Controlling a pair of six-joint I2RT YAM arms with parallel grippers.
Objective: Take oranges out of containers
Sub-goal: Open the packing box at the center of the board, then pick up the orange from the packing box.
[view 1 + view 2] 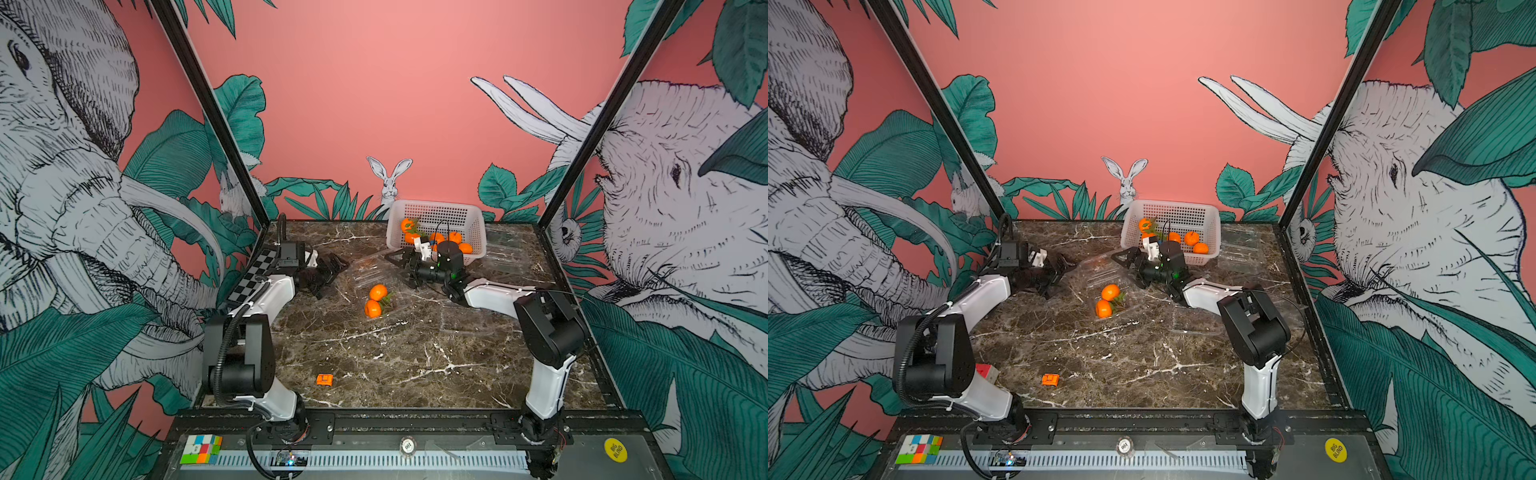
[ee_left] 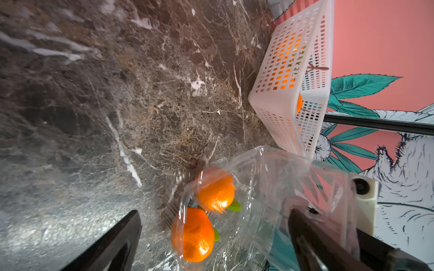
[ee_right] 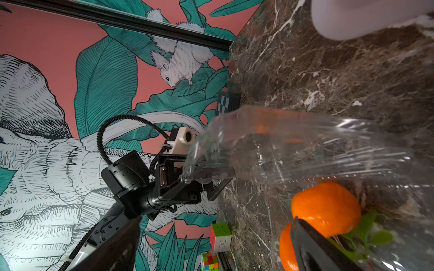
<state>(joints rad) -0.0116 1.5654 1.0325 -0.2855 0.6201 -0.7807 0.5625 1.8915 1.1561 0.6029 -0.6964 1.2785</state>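
Two oranges in open container, mid-table.
Basket behind it holds more oranges. Left gripper sits left of the container, right gripper right. Empty containers right of basket, block near front.

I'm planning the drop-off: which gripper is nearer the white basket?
Right. The right gripper sits just before the basket's front-left corner; the left gripper is farther off, on the far side of the open container.
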